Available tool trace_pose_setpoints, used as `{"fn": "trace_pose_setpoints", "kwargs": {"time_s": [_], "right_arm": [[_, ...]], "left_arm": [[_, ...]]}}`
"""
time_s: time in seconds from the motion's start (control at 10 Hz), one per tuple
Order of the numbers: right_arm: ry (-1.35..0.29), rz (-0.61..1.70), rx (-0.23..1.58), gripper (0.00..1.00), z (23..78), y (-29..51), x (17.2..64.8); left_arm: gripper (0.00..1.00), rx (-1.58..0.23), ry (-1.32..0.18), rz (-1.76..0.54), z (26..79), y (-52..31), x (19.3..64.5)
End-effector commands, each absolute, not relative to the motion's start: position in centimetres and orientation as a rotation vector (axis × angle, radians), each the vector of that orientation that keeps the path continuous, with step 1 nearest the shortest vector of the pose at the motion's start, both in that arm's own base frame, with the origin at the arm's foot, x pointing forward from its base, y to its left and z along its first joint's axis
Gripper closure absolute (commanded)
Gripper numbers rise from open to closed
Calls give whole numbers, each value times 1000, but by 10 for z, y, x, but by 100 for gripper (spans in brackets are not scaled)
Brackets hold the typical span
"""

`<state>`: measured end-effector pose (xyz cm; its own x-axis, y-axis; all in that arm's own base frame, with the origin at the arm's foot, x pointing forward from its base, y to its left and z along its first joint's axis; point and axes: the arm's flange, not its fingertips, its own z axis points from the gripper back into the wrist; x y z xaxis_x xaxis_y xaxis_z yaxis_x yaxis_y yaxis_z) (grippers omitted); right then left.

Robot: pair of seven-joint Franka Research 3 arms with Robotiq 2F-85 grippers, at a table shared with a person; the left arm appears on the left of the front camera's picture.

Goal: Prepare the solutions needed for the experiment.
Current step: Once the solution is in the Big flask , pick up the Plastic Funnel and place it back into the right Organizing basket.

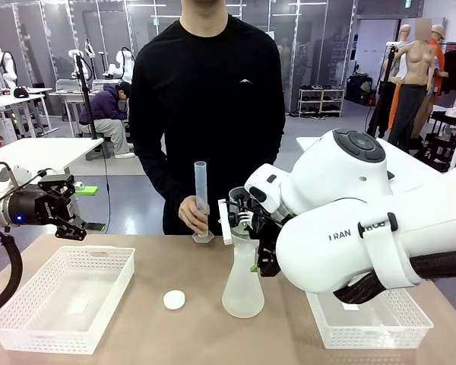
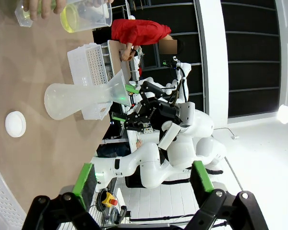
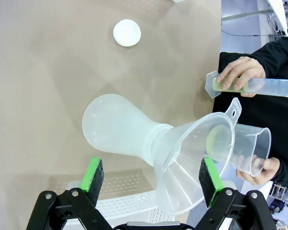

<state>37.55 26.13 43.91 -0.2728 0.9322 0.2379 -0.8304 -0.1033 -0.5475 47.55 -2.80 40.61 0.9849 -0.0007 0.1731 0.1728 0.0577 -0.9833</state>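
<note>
Standing released, both pincers: right gripper [image 3: 151, 175] astride the funnel [image 3: 192, 163] on the flask [image 3: 117, 127], left gripper [image 2: 143, 178] clear of it. The solutions [image 2: 71, 18] lie shallow in a beaker [image 2: 93, 14] in the person's hand [image 3: 264, 167] — likely light and sloshy; take the beaker wall, kept upright.

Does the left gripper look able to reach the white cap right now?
Probably yes: the left gripper is open and empty, and the white cap lies alone on bare table between the basket and the flask. The right gripper straddles the funnel, off that path.
</note>
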Motion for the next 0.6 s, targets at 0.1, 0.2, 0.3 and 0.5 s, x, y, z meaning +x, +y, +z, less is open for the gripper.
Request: {"fn": "trace_pose_setpoints", "kwargs": {"time_s": [0.1, 0.2, 0.3, 0.5], "right_arm": [[-723, 1710, -199, 0, 441, 262, 375], [-723, 1710, -199, 0, 441, 262, 375], [-723, 1710, -199, 0, 441, 262, 375], [-723, 1710, -199, 0, 441, 262, 375]], "left_arm": [[0, -1511, -150, -127, 408, -28, 476], [0, -1511, -150, -127, 408, -28, 476], [0, -1511, -150, -127, 408, -28, 476], [0, -1511, -150, -127, 408, -28, 476]]}}
